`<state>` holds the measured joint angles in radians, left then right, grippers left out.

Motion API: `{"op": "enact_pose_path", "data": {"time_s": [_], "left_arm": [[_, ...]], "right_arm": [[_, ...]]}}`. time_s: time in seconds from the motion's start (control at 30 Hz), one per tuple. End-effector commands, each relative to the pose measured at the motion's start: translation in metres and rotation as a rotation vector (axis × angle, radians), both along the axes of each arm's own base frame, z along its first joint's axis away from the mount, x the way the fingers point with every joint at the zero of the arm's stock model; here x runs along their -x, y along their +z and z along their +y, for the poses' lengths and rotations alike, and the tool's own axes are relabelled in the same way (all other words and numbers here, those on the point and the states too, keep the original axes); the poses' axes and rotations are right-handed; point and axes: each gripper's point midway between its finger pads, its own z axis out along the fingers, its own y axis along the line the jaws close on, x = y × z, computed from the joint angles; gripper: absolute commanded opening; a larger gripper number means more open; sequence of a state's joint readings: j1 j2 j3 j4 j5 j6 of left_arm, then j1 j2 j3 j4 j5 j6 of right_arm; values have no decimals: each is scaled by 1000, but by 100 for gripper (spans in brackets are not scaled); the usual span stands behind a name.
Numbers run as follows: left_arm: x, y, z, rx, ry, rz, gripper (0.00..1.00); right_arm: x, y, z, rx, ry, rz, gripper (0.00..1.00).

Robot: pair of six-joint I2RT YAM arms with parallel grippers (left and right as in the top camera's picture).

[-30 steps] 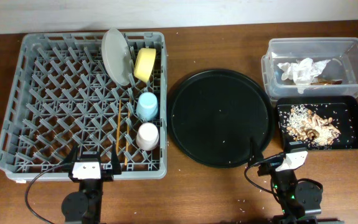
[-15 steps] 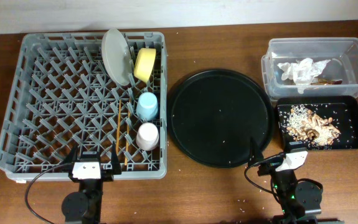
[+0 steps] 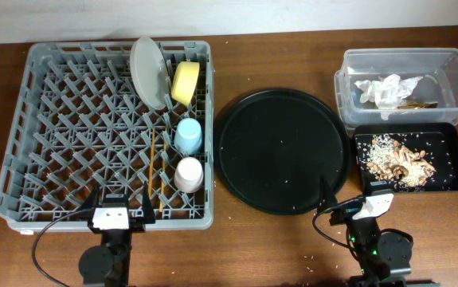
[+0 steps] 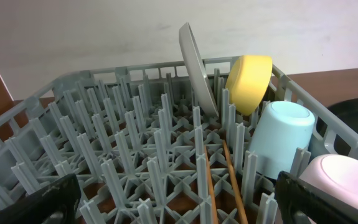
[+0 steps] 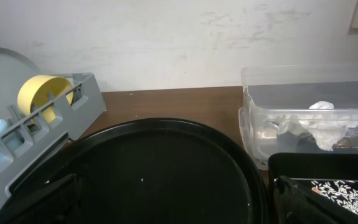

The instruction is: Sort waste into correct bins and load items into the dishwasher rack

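Observation:
The grey dishwasher rack (image 3: pixel 69 135) holds the white plate (image 3: pixel 147 72), yellow bowl (image 3: pixel 185 82), light-blue cup (image 3: pixel 189 135), pink-white cup (image 3: pixel 189 174) and two chopsticks (image 3: pixel 156 171). The clear tub (image 3: pixel 444 60) holds the crumpled tissue and wrapper (image 3: pixel 388 90). The black rectangular tray (image 3: pixel 448 131) holds food scraps (image 3: pixel 400 162). My left gripper (image 3: pixel 115 209) is open and empty at the rack's front edge; its wrist view shows plate (image 4: pixel 196 68), bowl (image 4: pixel 250 81), blue cup (image 4: pixel 281 137), pink cup (image 4: pixel 347 180) and chopsticks (image 4: pixel 233 180). My right gripper (image 3: pixel 369 201) is open and empty in front of the round tray.
A large round black tray (image 3: pixel 283 150) with a few crumbs lies between rack and bins; it fills the right wrist view (image 5: pixel 166 168), with the clear tub (image 5: pixel 253 124) to its right. Crumbs dot the brown table near the front edge.

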<state>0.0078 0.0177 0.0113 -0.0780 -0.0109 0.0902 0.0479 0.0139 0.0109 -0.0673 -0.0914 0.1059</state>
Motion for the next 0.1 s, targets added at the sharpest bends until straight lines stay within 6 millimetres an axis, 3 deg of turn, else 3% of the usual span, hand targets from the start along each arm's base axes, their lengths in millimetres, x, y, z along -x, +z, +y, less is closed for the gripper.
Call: {"op": "enact_pose_path", "data": {"time_s": [0.0, 0.07], "left_arm": [[0, -3, -1, -15, -10, 12, 99], [0, -3, -1, -15, -10, 12, 99]], "right_arm": [[1, -2, 3, -7, 13, 3, 98], [1, -2, 3, -7, 14, 3, 99]]}}
